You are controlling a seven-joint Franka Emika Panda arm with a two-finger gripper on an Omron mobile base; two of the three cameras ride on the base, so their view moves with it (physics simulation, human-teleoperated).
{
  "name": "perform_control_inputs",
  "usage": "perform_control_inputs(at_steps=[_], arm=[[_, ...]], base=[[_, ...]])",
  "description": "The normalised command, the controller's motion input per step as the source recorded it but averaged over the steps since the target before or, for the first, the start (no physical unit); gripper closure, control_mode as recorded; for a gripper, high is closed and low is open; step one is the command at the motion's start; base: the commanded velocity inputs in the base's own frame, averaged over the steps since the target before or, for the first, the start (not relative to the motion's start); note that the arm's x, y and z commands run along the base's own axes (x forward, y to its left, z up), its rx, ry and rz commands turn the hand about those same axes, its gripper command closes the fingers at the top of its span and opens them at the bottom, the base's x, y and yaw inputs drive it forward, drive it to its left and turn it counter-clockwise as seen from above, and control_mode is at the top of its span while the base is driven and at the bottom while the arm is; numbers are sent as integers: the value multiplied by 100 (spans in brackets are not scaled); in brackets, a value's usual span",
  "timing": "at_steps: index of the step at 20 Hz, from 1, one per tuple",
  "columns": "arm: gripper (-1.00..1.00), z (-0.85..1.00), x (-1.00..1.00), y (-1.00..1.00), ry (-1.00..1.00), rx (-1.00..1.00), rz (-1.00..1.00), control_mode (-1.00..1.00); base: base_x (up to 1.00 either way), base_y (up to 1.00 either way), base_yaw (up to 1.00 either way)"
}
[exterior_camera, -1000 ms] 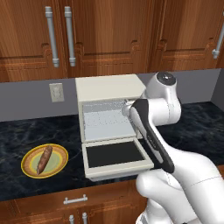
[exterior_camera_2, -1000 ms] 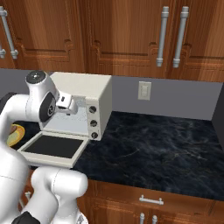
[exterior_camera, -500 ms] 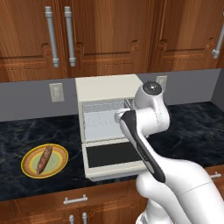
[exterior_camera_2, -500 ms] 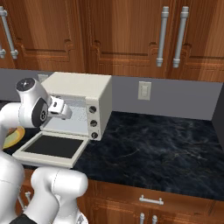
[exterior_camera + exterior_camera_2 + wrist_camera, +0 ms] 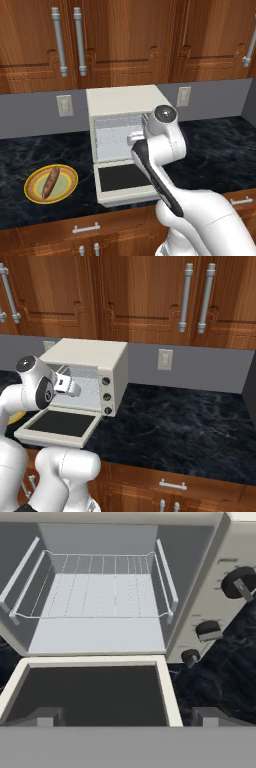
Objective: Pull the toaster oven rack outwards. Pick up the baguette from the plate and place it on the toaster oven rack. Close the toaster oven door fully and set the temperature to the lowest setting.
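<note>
Silver-grey wire, the toaster oven rack (image 5: pixel 100 587) sits fully inside the toaster oven (image 5: pixel 125 112), above the lowered toaster oven door (image 5: pixel 92 692). The tool (image 5: pixel 125 719) hangs wide and empty before it. Risk: entering too low, the fingertips could hit the door. Since earlier, the arm has swung left.

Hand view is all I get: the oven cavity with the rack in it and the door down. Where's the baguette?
Observer: The baguette lies on the plate, on the counter left of the toaster oven.
Operator: Anything in the gripper?
Observer: No, the gripper is open and empty, in front of the cavity.
Operator: Is it touching the rack?
Observer: No, it's short of the rack, above the open door.
</note>
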Motion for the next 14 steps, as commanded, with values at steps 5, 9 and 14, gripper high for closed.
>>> perform_control_inputs(at_steps=[5,9,14], arm=[[-100,-12,20,5,-8,0,0,-100],[-100,-2,24,14,-8,0,0,-100],[-100,0,30,20,-4,0,0,-100]], base=[[0,0,0],[0,0,0],[0,0,0]])
